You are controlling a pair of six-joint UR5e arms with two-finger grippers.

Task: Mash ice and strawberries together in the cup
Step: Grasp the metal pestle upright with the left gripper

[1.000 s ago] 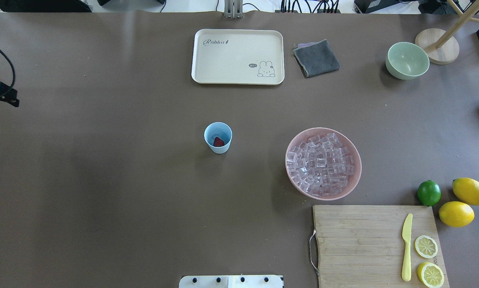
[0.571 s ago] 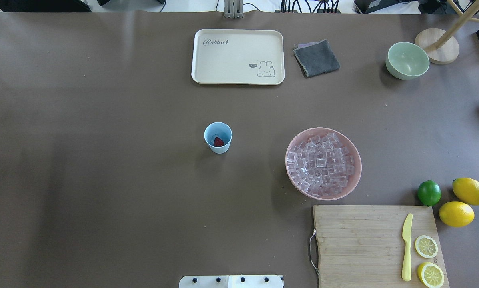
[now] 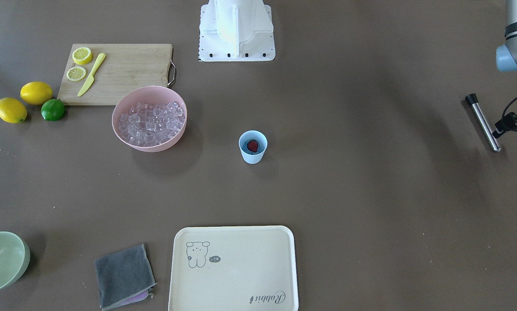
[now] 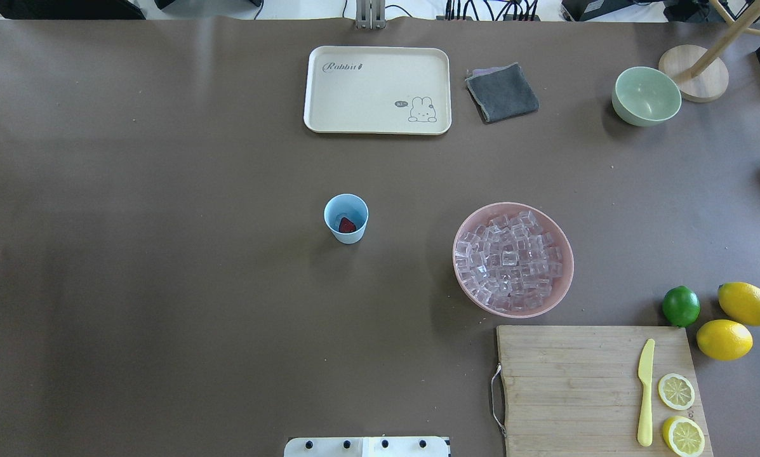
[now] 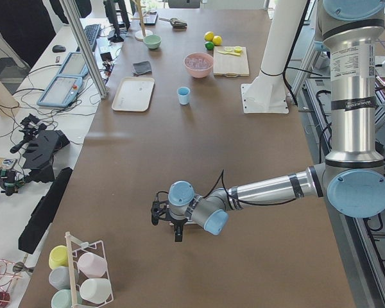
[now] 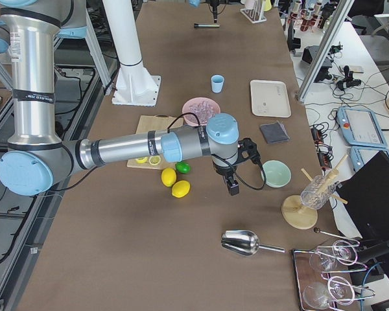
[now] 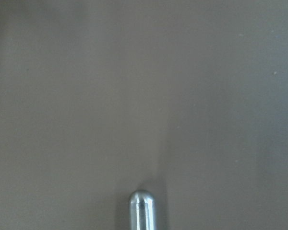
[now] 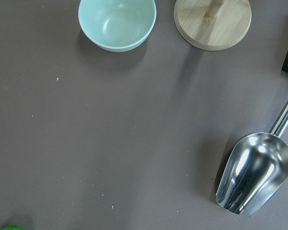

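Bare counter [image 4: 164, 285] lies open all round the cup [image 4: 349, 237], which stands mid-counter with the strawberry [image 4: 346, 225] inside; the ice [image 4: 510, 263] fills the pink bowl [image 4: 463, 282], well apart on the robot's right. The left end effector [image 3: 503, 127] is by a metal rod [image 3: 483, 123] at the counter's far left; the right end effector [image 6: 233, 188] hangs near the green bowl [image 6: 275, 173]; I cannot tell whether either is clenched.

A light-blue cup [image 4: 346, 219] with a red strawberry [image 4: 347, 225] stands on a plain brown table [image 4: 164, 254]. The ice [image 4: 513, 260] is clear, its bowl [image 4: 457, 276] pink. The cream tray [image 4: 367, 95] bears a grey line-drawn rabbit and script. The cloth [image 4: 501, 92] is dark grey, the lime [image 4: 680, 306] green, the lemons [image 4: 746, 303] yellow, the knife [image 4: 645, 393] pale yellow, the board [image 4: 570, 387] tan wood-grain, and the scoop [image 8: 254, 175] mirror silver.
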